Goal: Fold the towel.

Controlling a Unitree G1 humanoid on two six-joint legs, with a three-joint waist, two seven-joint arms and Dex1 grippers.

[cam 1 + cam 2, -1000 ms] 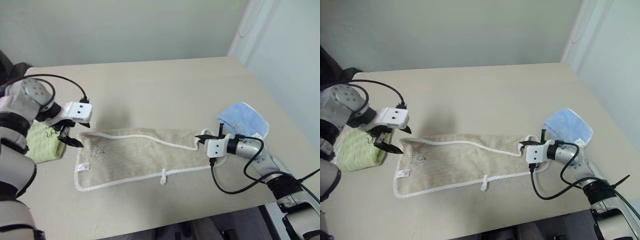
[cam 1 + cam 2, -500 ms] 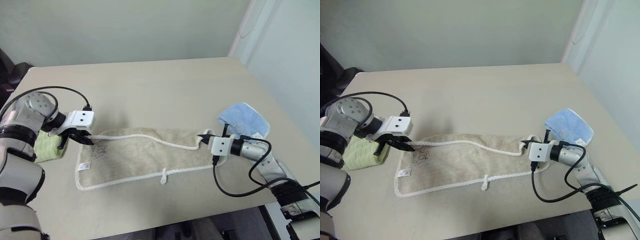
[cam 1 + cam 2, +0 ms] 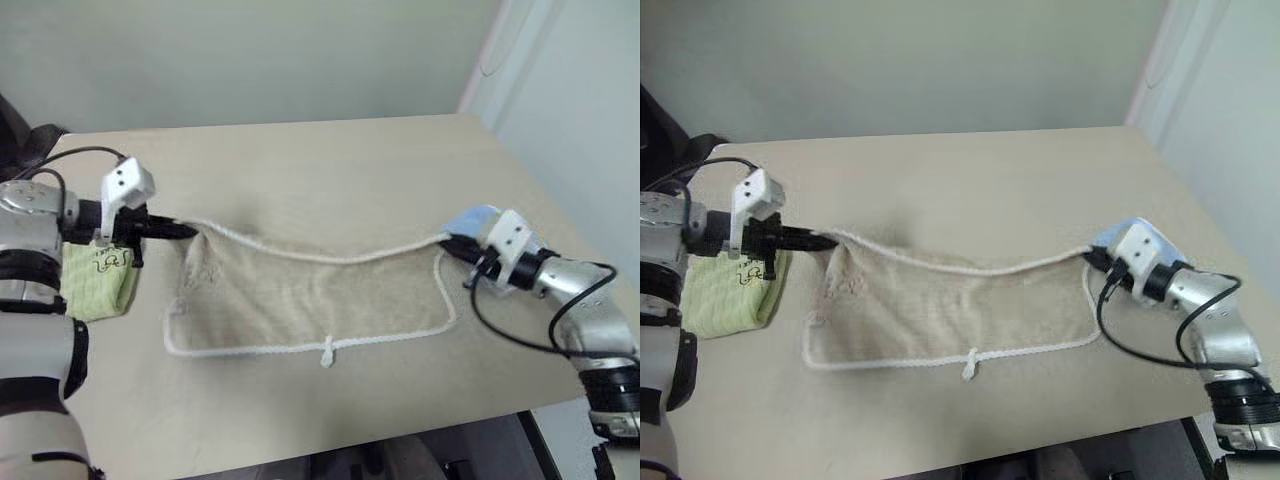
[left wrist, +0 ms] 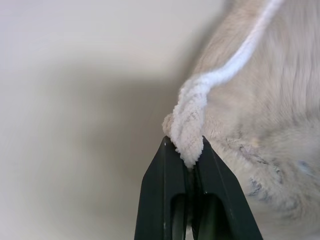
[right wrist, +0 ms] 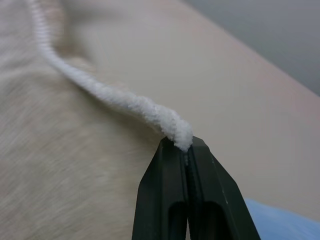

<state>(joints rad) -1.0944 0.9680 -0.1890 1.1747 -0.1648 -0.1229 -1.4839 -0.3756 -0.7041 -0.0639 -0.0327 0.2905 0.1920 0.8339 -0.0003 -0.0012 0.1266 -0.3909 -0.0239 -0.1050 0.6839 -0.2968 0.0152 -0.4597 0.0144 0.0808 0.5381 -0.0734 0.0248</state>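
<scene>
Beige towel [image 3: 310,290] spread on the counter [image 3: 330,170], long axis running left to right. Far long edge lifted off the surface and sagging between both claws, near edge with the white loop [image 3: 326,352] lying flat. Left claw [image 3: 190,230] clenched on the far left corner; right claw [image 3: 446,241] clenched on the far right corner's corded edging. Green folded cloth [image 3: 95,280] beside the left end, light-blue cloth [image 3: 1110,236] by the right claw.

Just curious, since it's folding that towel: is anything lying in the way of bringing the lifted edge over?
Nothing visible does. Both hands already pinch the towel; the green cloth and the blue cloth lie beyond its ends.
</scene>
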